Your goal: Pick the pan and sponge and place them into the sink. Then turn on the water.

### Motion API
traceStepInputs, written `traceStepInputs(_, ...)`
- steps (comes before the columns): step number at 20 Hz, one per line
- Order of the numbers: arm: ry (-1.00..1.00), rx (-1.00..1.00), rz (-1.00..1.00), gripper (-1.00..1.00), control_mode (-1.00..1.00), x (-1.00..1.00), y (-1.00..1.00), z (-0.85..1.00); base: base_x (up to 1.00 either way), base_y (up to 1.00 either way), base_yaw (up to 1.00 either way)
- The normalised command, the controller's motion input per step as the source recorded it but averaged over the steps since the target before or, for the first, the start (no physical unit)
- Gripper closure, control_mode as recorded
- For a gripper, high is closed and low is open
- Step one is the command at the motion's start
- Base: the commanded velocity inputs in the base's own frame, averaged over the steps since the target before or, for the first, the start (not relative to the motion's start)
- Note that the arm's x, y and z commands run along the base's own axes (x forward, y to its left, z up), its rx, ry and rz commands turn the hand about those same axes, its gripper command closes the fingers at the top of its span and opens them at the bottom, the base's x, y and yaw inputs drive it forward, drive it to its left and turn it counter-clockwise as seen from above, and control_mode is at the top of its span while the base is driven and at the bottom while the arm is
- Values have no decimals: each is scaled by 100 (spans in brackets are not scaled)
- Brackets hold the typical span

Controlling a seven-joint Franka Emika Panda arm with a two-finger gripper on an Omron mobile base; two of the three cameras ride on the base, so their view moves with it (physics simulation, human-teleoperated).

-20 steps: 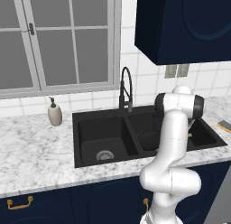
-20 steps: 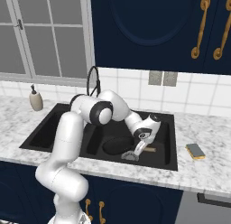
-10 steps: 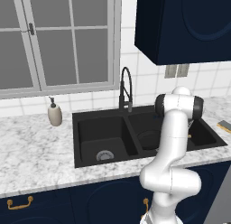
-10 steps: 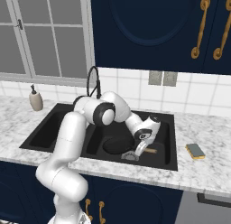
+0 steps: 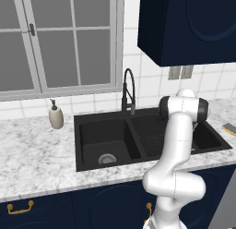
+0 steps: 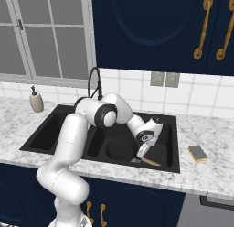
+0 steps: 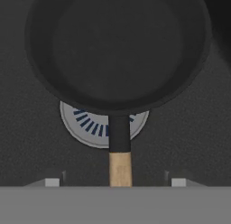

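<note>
The black pan [image 7: 117, 47] lies in the right basin of the black sink [image 6: 55, 112], over the round metal drain [image 7: 88, 123]. Its wooden handle [image 7: 120, 169] points toward my gripper [image 7: 115, 182], which is open, one fingertip on each side of the handle with a gap to it. From the right base view the gripper [image 6: 139, 154] hangs low over the pan's handle [image 6: 149, 162] beside the pan [image 6: 119, 149]. The yellow sponge [image 6: 198, 152] with its dark top lies on the marble counter right of the sink, also seen as the sponge [image 5: 229, 129] at the far right.
A tall black coil faucet [image 5: 127, 90] stands behind the divider between the basins, with no stream from it. A soap dispenser [image 5: 56, 116] sits on the counter left of the sink. Dark cabinets hang overhead.
The jaws have gone from shut on the pan's handle to open, letting it go. The pan stays in the right basin and the arm has barely moved.
</note>
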Motion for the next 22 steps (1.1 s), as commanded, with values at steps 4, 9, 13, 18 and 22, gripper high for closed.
traceStepInputs(4, 3, -1, 0, -100, -100, 0, 0, 7, 0, 0, 0)
traceStepInputs(9, 1, -2, -1, -100, -100, -9, -19, 68, 0, 0, 0)
traceStepInputs(13, 0, 0, -17, -100, -100, -27, -48, 99, 0, 0, 0)
traceStepInputs(18, -7, -1, -21, -100, -100, -59, -56, 94, 0, 0, 0)
traceStepInputs(22, 0, -12, -40, -100, -100, -17, -50, 35, 0, 0, 0)
